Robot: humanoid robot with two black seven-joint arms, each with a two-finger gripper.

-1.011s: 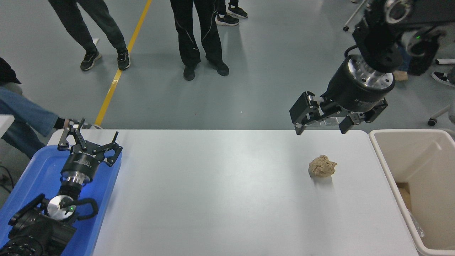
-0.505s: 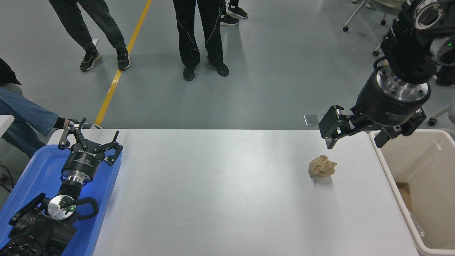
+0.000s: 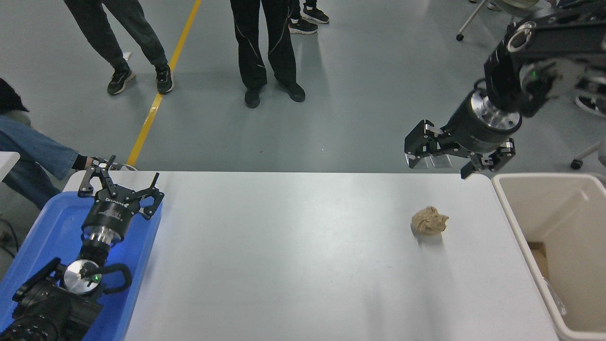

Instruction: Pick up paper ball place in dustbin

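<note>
The paper ball (image 3: 429, 221), a crumpled tan-brown wad, lies on the white table (image 3: 284, 255) toward its right side. The dustbin (image 3: 563, 251), a cream-beige rectangular bin, stands just past the table's right edge. My right gripper (image 3: 440, 166) hangs open and empty in the air over the table's far right edge, well above and behind the ball. My left gripper (image 3: 118, 182) is open and parked over the blue tray at the lower left.
A blue plastic tray (image 3: 42, 237) sits at the table's left end under the left arm. Two people (image 3: 265, 47) stand on the floor beyond the table. A person's sleeve and hand (image 3: 57, 158) reach in at the far left. Some scraps lie inside the bin.
My right gripper swung right toward the bin, then came back left and rose a little over the table's far edge. The paper ball and left arm stayed put.
</note>
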